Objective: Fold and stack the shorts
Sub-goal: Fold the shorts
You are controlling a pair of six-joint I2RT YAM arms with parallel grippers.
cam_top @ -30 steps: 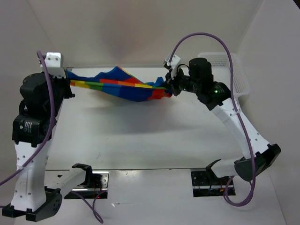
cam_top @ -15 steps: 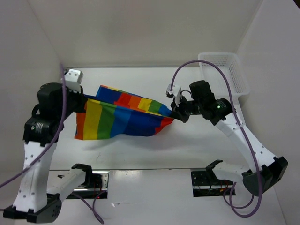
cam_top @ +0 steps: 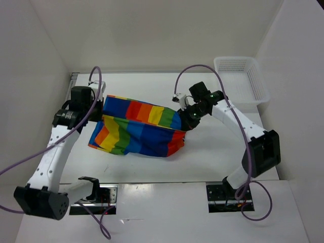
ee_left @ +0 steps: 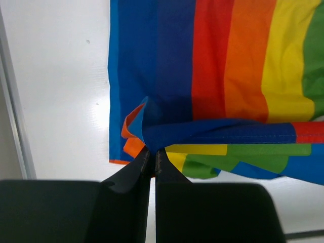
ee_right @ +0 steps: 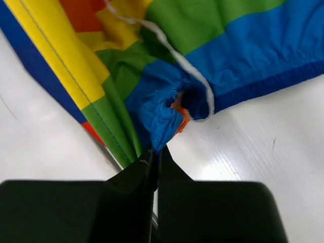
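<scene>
The rainbow-striped shorts (cam_top: 139, 126) lie across the middle of the white table, doubled over so one striped layer rests on another. My left gripper (cam_top: 100, 114) is shut on the shorts' left edge; in the left wrist view (ee_left: 152, 152) its fingers pinch a bunched blue fold of the shorts (ee_left: 217, 86). My right gripper (cam_top: 183, 123) is shut on the right edge; in the right wrist view (ee_right: 156, 152) it pinches bunched blue waistband cloth of the shorts (ee_right: 167, 61), with a white drawstring (ee_right: 167, 43) loose over it.
A white mesh basket (cam_top: 240, 76) stands at the back right of the table (cam_top: 217, 147). White walls close in the left, back and right. A metal strip (ee_left: 12, 111) runs along the table's left edge.
Both grippers have come down and toward the near side with the shorts. The cloth was stretched in the air between them and now lies doubled on the table.
</scene>
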